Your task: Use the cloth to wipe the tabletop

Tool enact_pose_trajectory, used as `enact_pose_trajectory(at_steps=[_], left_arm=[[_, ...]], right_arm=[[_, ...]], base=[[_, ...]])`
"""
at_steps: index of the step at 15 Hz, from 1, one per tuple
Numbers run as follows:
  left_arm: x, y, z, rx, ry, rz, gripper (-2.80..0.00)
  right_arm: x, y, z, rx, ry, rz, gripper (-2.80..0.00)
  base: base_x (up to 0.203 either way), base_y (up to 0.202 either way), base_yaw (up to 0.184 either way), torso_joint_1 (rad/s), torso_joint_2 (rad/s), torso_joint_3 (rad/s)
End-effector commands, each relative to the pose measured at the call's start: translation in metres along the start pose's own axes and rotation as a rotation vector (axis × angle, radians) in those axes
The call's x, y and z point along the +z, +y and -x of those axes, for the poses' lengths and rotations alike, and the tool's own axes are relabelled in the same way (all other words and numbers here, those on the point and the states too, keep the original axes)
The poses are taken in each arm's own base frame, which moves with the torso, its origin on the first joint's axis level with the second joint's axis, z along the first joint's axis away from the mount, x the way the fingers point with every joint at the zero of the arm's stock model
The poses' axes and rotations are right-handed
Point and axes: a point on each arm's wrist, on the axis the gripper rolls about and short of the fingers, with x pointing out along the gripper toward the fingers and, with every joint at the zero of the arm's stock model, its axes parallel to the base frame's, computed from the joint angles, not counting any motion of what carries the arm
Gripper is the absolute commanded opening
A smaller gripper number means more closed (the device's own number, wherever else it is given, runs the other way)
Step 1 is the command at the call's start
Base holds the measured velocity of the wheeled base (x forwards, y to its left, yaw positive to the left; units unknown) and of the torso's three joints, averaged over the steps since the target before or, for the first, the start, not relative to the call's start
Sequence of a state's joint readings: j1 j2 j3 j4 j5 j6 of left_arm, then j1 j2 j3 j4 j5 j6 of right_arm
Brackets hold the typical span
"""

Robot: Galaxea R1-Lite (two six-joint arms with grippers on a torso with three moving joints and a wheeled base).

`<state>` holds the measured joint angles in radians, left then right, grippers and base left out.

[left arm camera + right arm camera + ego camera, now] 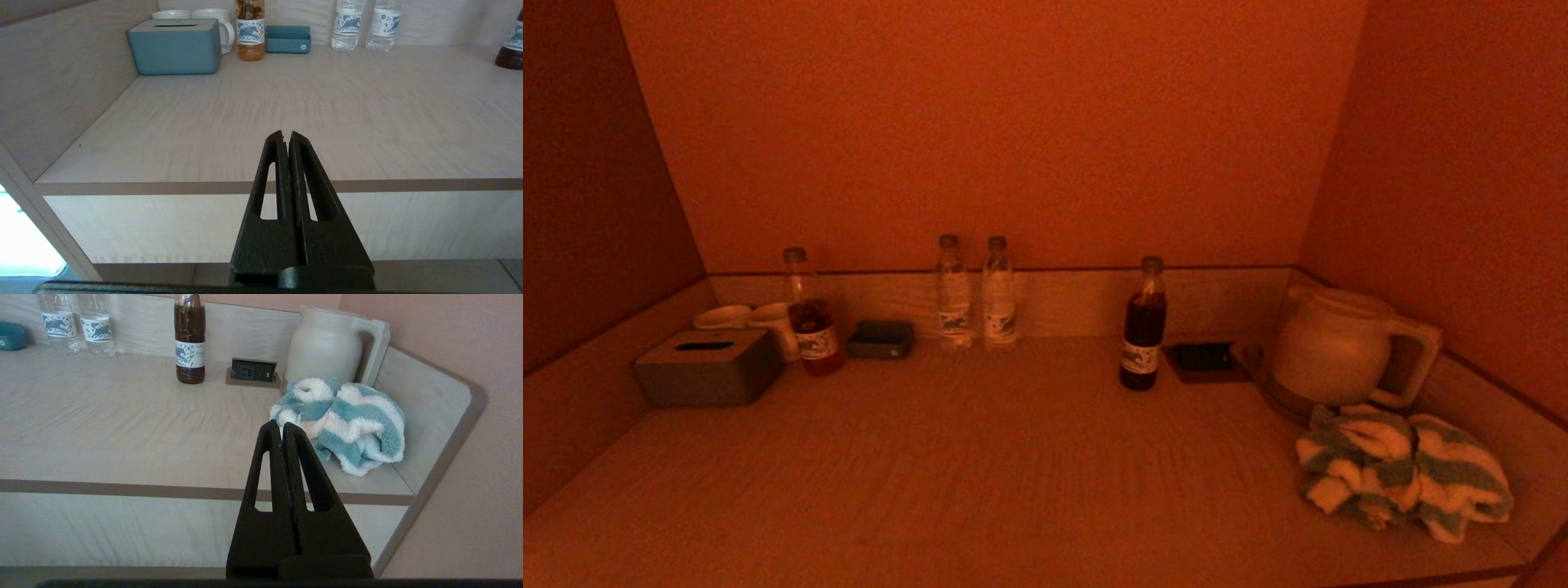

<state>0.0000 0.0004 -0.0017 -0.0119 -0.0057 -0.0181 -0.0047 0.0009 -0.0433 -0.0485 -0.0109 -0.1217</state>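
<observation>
A crumpled blue-and-white striped cloth (pixel 1405 474) lies on the wooden tabletop (pixel 980 457) at the front right, just before the kettle; it also shows in the right wrist view (pixel 347 418). My right gripper (pixel 282 424) is shut and empty, held off the table's front edge, short of the cloth. My left gripper (pixel 286 134) is shut and empty, held off the front edge on the left side. Neither gripper shows in the head view.
A white kettle (pixel 1335 347) stands at the back right beside a socket plate (pixel 1202 358). A dark drink bottle (pixel 1143 327), two water bottles (pixel 976 294), a tea bottle (pixel 810 314), a small tray (pixel 880 339), mugs (pixel 768 320) and a tissue box (pixel 709 367) line the back and left.
</observation>
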Motion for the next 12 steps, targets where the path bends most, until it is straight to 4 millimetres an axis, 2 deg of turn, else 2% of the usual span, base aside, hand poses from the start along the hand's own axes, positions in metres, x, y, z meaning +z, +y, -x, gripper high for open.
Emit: enact_pose_trajectory(at_steps=[1,5,7,12], left_arm=[[0.0,0.0,0.0,0.0,-0.001,0.0,-2.8],[0.0,0.0,0.0,0.0,-0.001,0.0,-2.8],[0.0,0.0,0.0,-0.002,-0.001,0.0,-2.8],[0.0,0.0,0.0,0.0,-0.001,0.0,-2.8]], right_arm=[[-0.002,0.0,0.0,0.001,0.003,0.001,-2.8],[-0.002,0.0,0.0,0.001,0.003,0.001,-2.8],[-0.011,0.001,-0.003,0.01,0.03,-0.003,-2.8],[-0.017,0.003,-0.002,0.048,0.089,-0.006,-2.8]], base=[[0.0,0.0,0.0,0.0,0.0,0.0],[0.0,0.0,0.0,0.0,0.0,0.0],[0.0,0.0,0.0,0.0,0.0,0.0],[0.0,0.0,0.0,0.0,0.0,0.0]])
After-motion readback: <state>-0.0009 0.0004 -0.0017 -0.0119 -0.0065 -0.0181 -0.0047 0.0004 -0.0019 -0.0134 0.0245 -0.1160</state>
